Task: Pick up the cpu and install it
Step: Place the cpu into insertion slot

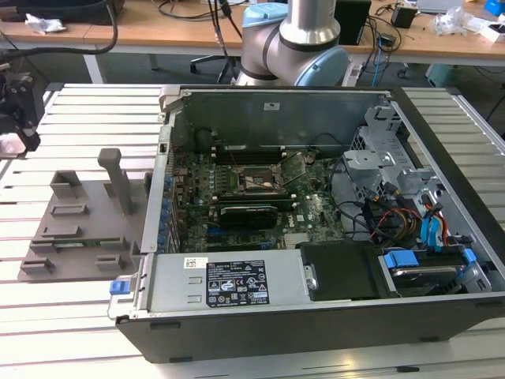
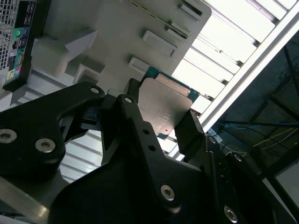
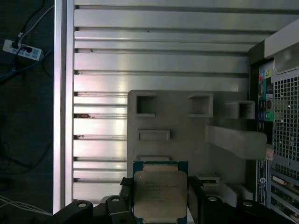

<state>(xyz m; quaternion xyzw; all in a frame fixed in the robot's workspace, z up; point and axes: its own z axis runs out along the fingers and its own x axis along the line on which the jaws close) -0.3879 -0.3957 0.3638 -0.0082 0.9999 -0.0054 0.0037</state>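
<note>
between the pads of my pincer (image 2: 161,116) sits the cpu (image 3: 160,189), pinched by two opposite edges, likely so that its silver lid and its underside go untouched. faint print crosses the lid; i cannot make it out. just beyond lies the grey tray (image 3: 177,116) on the slatted table (image 3: 140,60). farther off, the open case (image 1: 331,316) lies on its side, socket (image 1: 251,183) facing up, with a white printed label (image 1: 237,283) i leave unread.

The exterior view is looking down from well back onto the open computer case (image 1: 260,335), with the grey tray (image 1: 79,197) at the exterior view's left. Both wrist views are peering closely past the gripper (image 3: 160,198), clamped on the cpu (image 3: 160,186), onto that tray.
</note>
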